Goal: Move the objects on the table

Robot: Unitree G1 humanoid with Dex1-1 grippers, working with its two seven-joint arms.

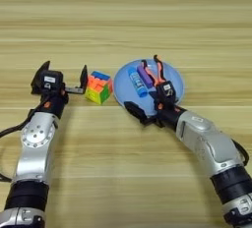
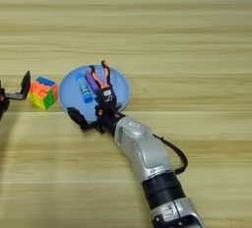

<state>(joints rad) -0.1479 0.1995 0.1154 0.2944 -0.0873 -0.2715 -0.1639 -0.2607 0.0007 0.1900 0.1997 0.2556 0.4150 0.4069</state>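
Left eye view shows the light-blue plate as the landmark near the middle of the wooden table; on the plate lie a blue cylinder and a purple block side by side, with the pliers just right of them, their orange-and-black handles pointing to the far rim; the puzzle cube sits on the table just left of the plate, close to its rim but apart from it; the left gripper is further left of the plate, its two black fingers spread wide, one finger tip right beside the cube's left face and the other well out to the left, with nothing between them; whether the near finger touches the cube cannot be told; the right gripper is at the plate's near edge, fingers wide apart, one lying low over the near-left rim and the other reaching over the plate up to the pliers' jaw end; it has hold of nothing that can be seen.
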